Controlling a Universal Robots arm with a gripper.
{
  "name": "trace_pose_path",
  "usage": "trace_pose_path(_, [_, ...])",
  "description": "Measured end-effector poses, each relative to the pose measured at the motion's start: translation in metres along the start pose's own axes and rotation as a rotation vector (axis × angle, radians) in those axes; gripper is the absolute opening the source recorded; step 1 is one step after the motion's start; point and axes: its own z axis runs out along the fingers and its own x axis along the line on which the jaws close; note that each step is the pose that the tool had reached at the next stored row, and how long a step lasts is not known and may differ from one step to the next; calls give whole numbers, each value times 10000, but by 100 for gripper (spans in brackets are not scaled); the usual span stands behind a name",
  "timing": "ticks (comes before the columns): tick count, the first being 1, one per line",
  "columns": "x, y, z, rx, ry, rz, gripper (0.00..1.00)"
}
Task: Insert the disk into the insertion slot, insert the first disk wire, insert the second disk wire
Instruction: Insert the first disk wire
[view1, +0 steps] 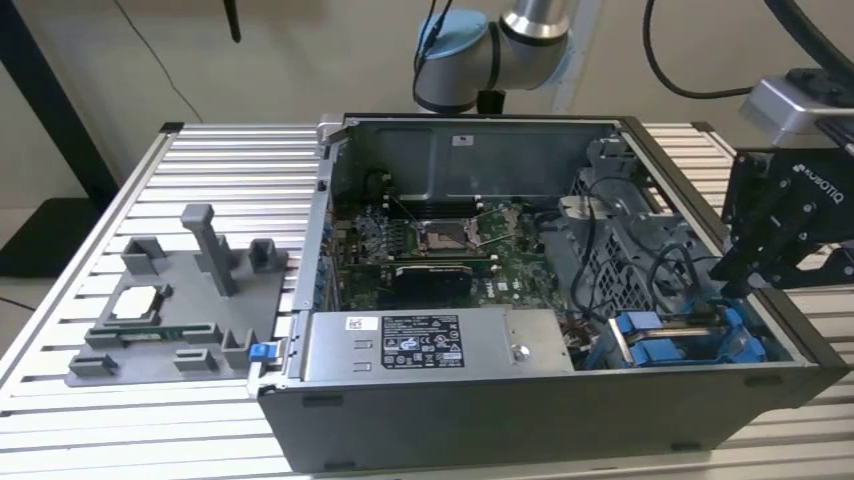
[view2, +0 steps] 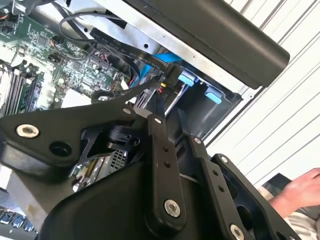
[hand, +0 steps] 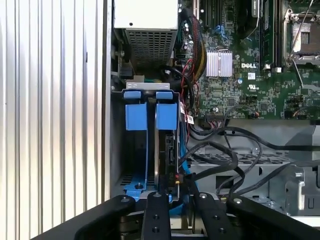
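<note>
Well, in the exterior view my fingers hang over the corner of the open computer case on the bench, just above the slot with its blue rails. In the first wrist view the disk stands on edge, seated in the slot, and my fingers look only slightly open on either side of a small black plug right at the disk's near end. In the second wrist view the fingers are only slightly open on either side of that plug, a black cable trailing from it, beside the slot; a person's hand rests off to the side. I judge the risk is a crooked push: a tilted plug could jam or bend against the socket, and the loose black cables nearby could snag my fingers or tug the plug loose.
</note>
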Motion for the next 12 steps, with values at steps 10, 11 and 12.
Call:
trace_pose_path(10, [-5, -258, -20, -250, 10, -92, 100])
trace_pose_path(11, [-5, -276, -22, -257, 5, -92, 100])
trace_pose_path(12, [-6, -291, -23, -258, -11, -94, 100])
